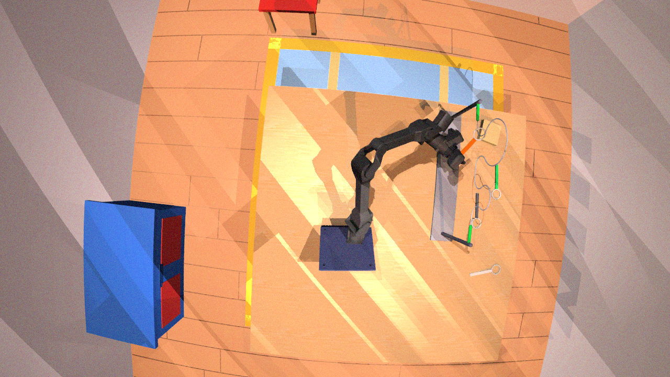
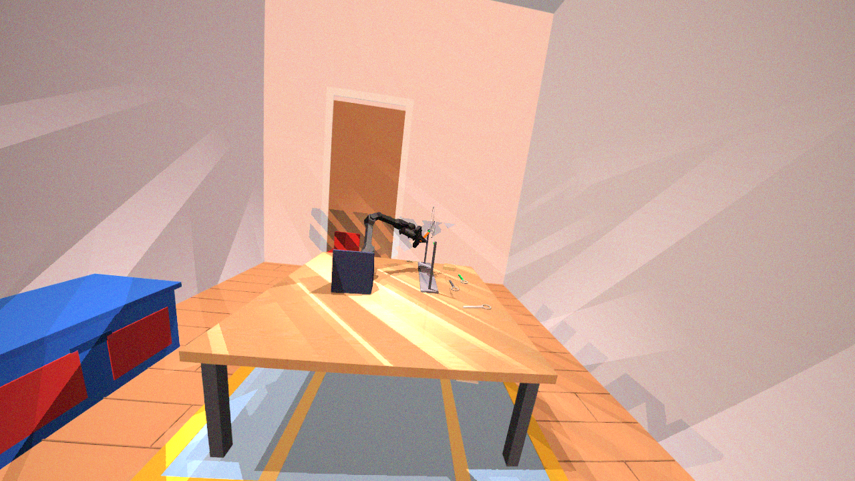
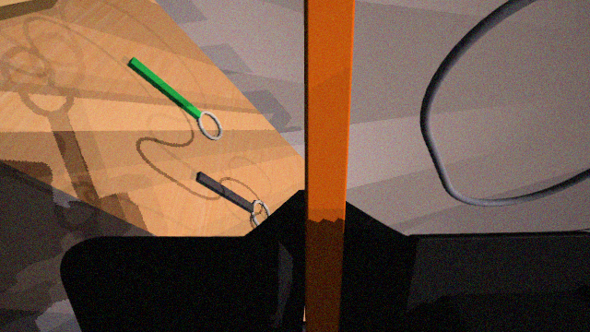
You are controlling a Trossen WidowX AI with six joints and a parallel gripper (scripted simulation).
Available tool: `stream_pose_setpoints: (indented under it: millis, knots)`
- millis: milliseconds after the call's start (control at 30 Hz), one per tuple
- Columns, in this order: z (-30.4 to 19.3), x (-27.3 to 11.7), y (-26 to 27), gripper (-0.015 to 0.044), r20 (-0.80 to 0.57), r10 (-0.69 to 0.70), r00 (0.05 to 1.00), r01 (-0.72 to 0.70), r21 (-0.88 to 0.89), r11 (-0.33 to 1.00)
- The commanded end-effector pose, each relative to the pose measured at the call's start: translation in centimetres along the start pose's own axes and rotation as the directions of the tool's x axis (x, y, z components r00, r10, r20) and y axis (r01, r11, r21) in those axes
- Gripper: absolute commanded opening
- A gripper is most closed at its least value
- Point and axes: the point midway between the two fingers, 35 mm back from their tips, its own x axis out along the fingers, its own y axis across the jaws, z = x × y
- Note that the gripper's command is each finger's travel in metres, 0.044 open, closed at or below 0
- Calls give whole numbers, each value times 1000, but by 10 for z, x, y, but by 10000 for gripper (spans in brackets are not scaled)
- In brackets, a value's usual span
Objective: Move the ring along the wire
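My gripper (image 1: 462,154) (image 3: 312,200) is shut on the orange handle (image 1: 469,145) (image 3: 328,111), which points from the fingers up to the ring (image 1: 478,139). In the top view the ring is at the grey wire (image 1: 506,140) (image 3: 425,115), just past the green part (image 1: 478,112) by the far post (image 1: 466,108). Contact between ring and wire is too small to tell, and the ring is out of the wrist view. The wire loops toward the other green part (image 1: 469,233) at the near post (image 1: 456,239) (image 2: 433,266).
A grey base strip (image 1: 442,206) joins the posts. A yellowish block (image 1: 491,133) lies beneath the wire. Loose rings with a green handle (image 1: 496,175) (image 3: 166,88), a dark handle (image 1: 477,205) (image 3: 226,191) and a white handle (image 1: 481,272) (image 2: 475,306) lie on the table.
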Motion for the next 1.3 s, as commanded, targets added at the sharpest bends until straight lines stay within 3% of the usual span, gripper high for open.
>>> stream_pose_setpoints:
  millis: [0,733,1267]
  knots:
    - [-2,1,-15,-150,-4,-51,999,50,-85,995]
    - [23,-13,-89,-150,81,-296,952,293,-528,797]
    - [48,-26,-117,-150,158,-386,909,381,-694,611]
